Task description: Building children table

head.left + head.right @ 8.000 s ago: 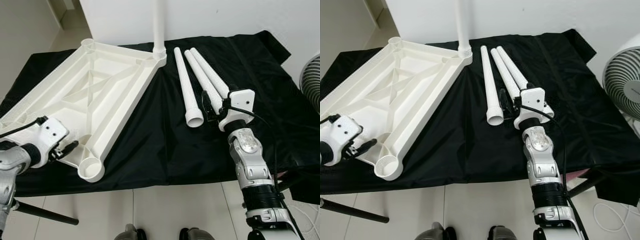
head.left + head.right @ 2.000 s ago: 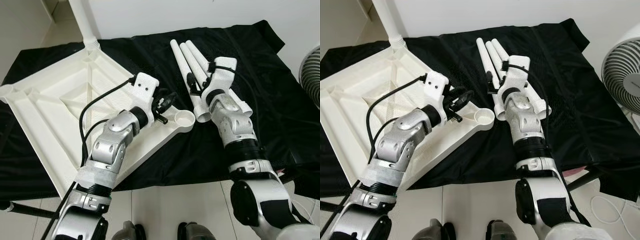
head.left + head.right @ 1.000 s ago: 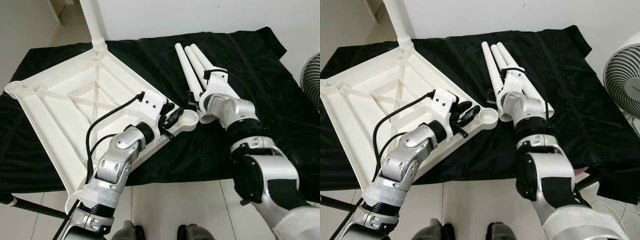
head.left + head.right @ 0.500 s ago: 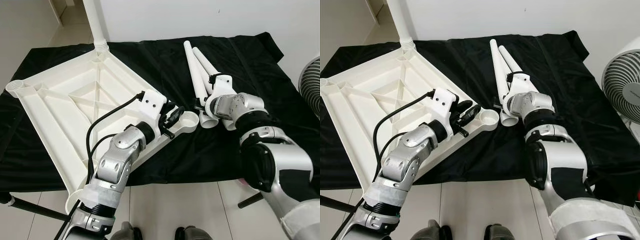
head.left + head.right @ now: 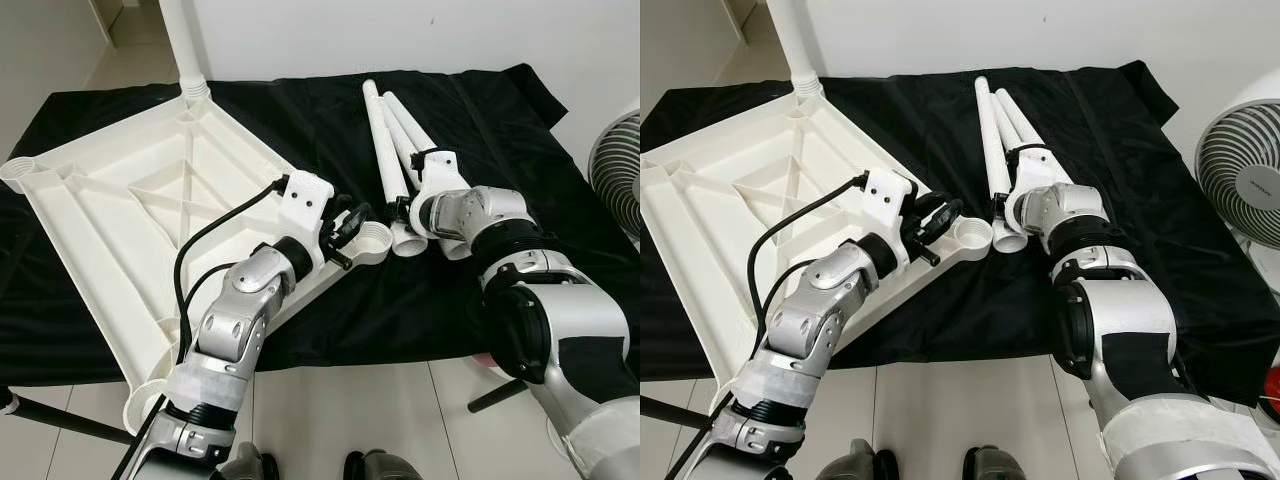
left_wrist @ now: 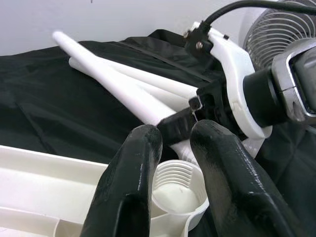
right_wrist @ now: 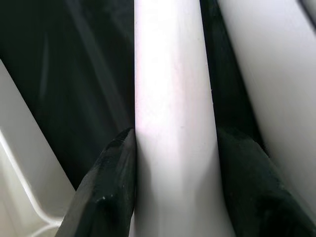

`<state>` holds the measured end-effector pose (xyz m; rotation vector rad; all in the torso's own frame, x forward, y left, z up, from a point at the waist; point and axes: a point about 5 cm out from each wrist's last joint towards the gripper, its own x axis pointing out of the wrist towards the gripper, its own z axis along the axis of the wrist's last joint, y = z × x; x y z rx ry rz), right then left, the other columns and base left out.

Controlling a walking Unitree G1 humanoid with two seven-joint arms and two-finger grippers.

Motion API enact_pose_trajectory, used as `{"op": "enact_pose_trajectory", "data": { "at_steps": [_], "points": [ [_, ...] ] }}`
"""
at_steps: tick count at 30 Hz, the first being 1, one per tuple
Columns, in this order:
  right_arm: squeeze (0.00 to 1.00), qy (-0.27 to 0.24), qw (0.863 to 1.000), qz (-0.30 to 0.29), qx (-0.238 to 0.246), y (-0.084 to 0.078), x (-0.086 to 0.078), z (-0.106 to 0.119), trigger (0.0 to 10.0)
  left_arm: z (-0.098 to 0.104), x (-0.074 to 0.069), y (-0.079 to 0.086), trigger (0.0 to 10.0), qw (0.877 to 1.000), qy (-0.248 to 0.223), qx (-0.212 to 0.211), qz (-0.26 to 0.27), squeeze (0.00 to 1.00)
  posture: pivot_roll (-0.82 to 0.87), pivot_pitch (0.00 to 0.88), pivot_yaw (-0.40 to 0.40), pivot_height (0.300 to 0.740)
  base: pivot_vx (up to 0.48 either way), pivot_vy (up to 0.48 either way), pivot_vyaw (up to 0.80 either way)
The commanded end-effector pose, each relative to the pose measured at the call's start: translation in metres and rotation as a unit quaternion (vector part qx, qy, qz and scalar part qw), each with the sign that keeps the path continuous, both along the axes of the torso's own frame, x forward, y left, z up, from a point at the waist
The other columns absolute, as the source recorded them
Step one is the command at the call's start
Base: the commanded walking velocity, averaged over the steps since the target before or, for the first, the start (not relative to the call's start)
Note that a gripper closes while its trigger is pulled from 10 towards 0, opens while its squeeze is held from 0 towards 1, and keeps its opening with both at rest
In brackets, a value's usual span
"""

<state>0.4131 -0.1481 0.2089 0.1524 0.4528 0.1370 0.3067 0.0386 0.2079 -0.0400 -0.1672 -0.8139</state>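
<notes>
**When tilted on the way in: crossed threads, or a shoved top**

Clamped in the right claw [image 7: 173, 168] near its wide end: one table leg [image 5: 380, 150], lying on the black-draped counter [image 5: 480, 110], mouth just beside the corner socket [image 5: 377, 238] of the upturned tabletop [image 5: 130, 190]. Poised over that socket's rim, fingers apart: the left claw [image 6: 175, 148]. Likely to bind if stood up off-axis. Likely to slide the unpinned tabletop if pushed sideways. Also possible: knocking the loose legs [image 5: 400, 122] alongside, or claw striking claw.
</notes>
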Motion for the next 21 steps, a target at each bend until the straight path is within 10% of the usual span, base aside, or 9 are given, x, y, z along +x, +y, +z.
{"op": "enact_pose_trajectory", "data": {
  "at_steps": [1,7,8,9,10,21],
  "points": [
    [0.00,-0.074,0.997,0.002,0.014,0.003,0.003,0.012,8.5,0.001,0.005,0.002,10.0,1.000,0.006,-0.003,0.030,0.00,-0.13,0.097,0.023,0.740,0.000,0.000,0.00],
    [0.00,-0.170,0.983,0.015,0.061,-0.005,-0.001,0.020,10.0,0.008,0.004,-0.001,10.0,1.000,-0.005,-0.010,0.006,0.00,-0.13,0.093,0.034,0.740,0.000,0.000,0.00],
    [0.00,-0.187,0.978,0.024,0.092,-0.005,-0.004,0.019,10.0,0.010,0.003,-0.003,10.0,1.000,-0.002,-0.019,-0.011,0.59,-0.13,0.095,0.038,0.740,0.000,0.000,0.00],
    [0.00,-0.187,0.978,0.024,0.092,-0.005,-0.004,0.019,10.0,0.010,0.003,-0.003,10.0,1.000,-0.002,-0.019,-0.011,0.59,-0.13,0.095,0.038,0.740,0.000,0.000,0.00],
    [0.00,-0.227,0.965,0.032,0.127,-0.008,-0.009,0.021,10.0,0.014,0.002,-0.004,10.0,0.999,-0.004,-0.027,-0.026,1.00,-0.13,0.094,0.040,0.740,0.000,0.000,0.00],
    [0.00,-0.367,0.918,0.099,0.110,-0.002,-0.048,0.011,10.0,0.044,0.014,0.002,10.0,0.997,0.010,-0.070,-0.030,1.00,-0.13,0.094,0.056,0.740,0.000,0.000,0.00]
  ]
}}
